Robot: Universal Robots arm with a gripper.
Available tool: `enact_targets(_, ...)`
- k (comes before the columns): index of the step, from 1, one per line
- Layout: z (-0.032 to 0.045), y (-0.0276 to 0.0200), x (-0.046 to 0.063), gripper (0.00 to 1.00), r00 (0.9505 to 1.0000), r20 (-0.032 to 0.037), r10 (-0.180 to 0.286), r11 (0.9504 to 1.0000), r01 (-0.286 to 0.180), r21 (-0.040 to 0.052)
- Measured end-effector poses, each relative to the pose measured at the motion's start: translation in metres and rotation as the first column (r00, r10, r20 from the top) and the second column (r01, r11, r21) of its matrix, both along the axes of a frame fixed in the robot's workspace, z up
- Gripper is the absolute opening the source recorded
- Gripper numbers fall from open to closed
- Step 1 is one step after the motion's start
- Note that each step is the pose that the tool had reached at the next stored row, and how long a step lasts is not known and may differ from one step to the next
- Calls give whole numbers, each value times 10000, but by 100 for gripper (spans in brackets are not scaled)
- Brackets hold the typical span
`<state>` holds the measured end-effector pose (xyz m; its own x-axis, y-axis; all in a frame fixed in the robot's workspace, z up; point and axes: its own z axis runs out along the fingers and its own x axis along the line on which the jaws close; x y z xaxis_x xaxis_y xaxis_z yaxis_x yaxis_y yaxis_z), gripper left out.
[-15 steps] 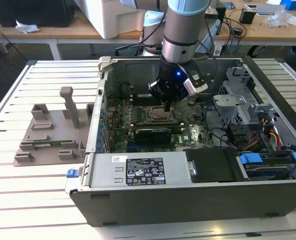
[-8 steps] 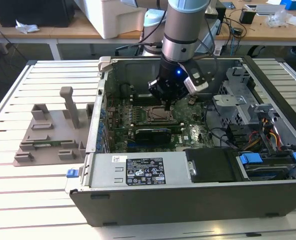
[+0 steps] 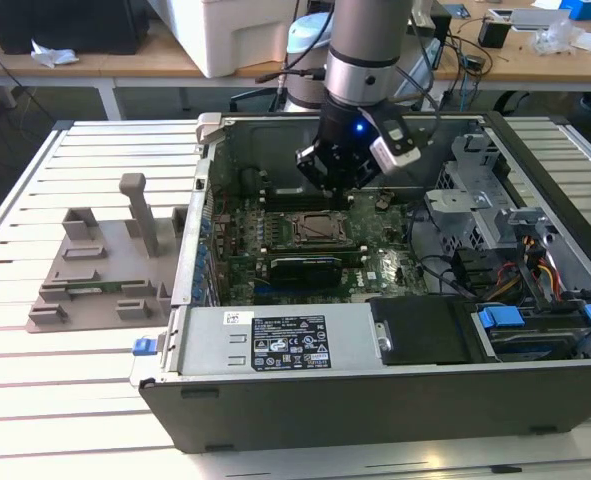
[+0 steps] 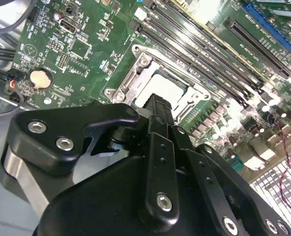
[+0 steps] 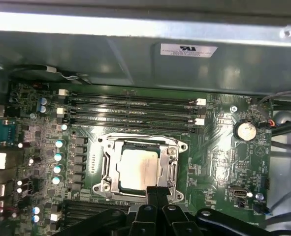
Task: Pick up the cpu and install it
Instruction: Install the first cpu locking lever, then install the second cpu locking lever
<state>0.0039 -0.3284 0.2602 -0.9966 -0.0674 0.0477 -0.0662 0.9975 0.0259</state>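
The cpu [image 5: 139, 168] sits flat inside the socket frame [image 5: 108, 167] on the motherboard [image 5: 219, 157], silver top up, level with the frame all round. In the first wrist view the gripper [image 5: 157, 192] has its black fingers pressed together, tips at the socket's near edge just beside the chip, nothing pinched between them. In the second wrist view the same closed fingertips [image 4: 157, 105] stand over the chip's near edge and cover part of the cpu [image 4: 167, 86]; whether they touch it cannot be told. The exterior view shows the gripper [image 3: 337, 190] hanging inside the open computer case [image 3: 375, 395], above the socket [image 3: 310, 228], with a blue light lit on the wrist; the chip itself is too small there to make out. That view also gives what the wrist cameras lack: the grey fixture blocks [image 3: 105, 255] on the slatted table [image 3: 75, 380] to the exterior view's left of the case, well apart from the arm, and the drive bays [image 3: 535, 320] on the exterior view's right. The first wrist view adds the 4 memory slots [image 5: 130, 112] beyond the socket and the coin cell [image 5: 244, 131] off to one side; the second wrist view shows the coin cell [image 4: 38, 78] too.
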Motion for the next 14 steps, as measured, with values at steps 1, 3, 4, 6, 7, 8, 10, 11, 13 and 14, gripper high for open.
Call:
enact_targets(1, 30, 0, 0, 11, 10000, 0, 0, 10000, 0, 0)
enact_targets(3, 105, 0, 0, 11, 10000, 0, 0, 10000, 0, -2)
enact_targets(4, 116, 0, 0, 11, 10000, 1, 0, 10000, 0, 2)
enact_targets(6, 117, 0, 0, 11, 10000, 0, 0, 10000, 0, 0)
enact_targets(7, 117, 0, 0, 11, 10000, 0, 1, 10000, -1, 0)
enact_targets(8, 117, 0, 0, 11, 10000, 0, 0, 10000, 0, 1)
enact_targets(10, 118, 0, 0, 11, 10000, 0, 0, 10000, 0, 0)
enact_targets(11, 118, 0, 0, 11, 10000, 0, 0, 10000, 0, 0)
enact_targets(13, 113, -151, -6, 11, 10000, 0, 0, 10000, 0, 28)
enact_targets(14, 109, -211, -10, 11, 10000, 0, 1, 10000, -1, 36)
